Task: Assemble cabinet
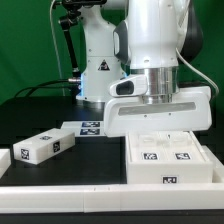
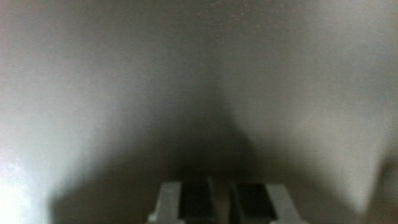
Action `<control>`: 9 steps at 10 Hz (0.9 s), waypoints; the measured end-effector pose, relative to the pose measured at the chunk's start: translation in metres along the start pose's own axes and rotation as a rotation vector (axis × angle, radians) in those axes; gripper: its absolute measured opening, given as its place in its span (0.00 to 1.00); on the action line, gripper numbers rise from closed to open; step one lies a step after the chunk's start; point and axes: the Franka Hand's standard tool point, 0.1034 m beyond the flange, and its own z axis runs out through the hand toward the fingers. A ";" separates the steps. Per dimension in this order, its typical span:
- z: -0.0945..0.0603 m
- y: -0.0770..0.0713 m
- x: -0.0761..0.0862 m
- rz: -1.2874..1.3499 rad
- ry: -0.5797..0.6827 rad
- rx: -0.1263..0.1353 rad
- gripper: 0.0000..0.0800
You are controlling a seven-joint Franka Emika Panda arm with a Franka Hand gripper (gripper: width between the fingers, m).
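the arm (image 1: 160, 45) stands over the cabinet body (image 1: 145, 172) with its wrist straight down, probably so the gripper (image 2: 222, 203) can meet a panel squarely from above. the body lies flat on the table (image 1: 30, 112) at the exterior view's right, closed side up, with tags showing on the two fitted door panels and on its front wall. its long axis seems to run across that view, left to right. the block (image 1: 40, 147), a loose cabinet part, lies well apart at the exterior view's left, likely parked there until needed. its long axis slants from near-left to far-right. the marker board (image 1: 86, 127) lies between them, further back. the wrist view is a blur of pale surface, very close. the fingers (image 2: 187, 200) look near together, but whether they clasp anything i cannot tell.
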 end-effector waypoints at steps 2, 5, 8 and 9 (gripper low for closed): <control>0.000 0.000 0.000 -0.001 0.000 0.000 0.01; -0.020 0.000 0.003 -0.026 -0.019 -0.002 0.00; -0.061 0.005 0.022 -0.057 -0.053 -0.004 0.00; -0.065 0.006 0.026 -0.057 -0.057 -0.003 0.00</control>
